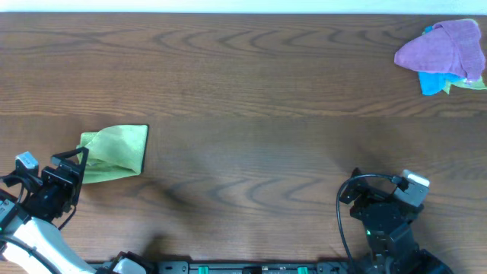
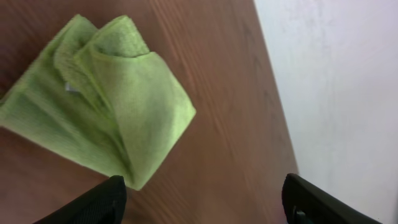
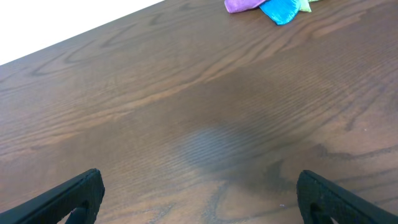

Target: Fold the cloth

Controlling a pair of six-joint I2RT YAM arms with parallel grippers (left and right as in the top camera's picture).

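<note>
Overhead: folded cloth [image 1: 118,148] just beside left gripper [image 1: 78,169], seemingly not touching

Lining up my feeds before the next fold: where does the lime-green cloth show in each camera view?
Overhead: the lime-green cloth lies partly folded at the left side of the table.
Left wrist: upper left of the picture, bunched in folds on the wood.
Right wrist: not in it.
Shared landmark: the dark wood-grain tabletop shows in all three. The purple cloth at the far right corner also links the overhead and right wrist views.
</note>
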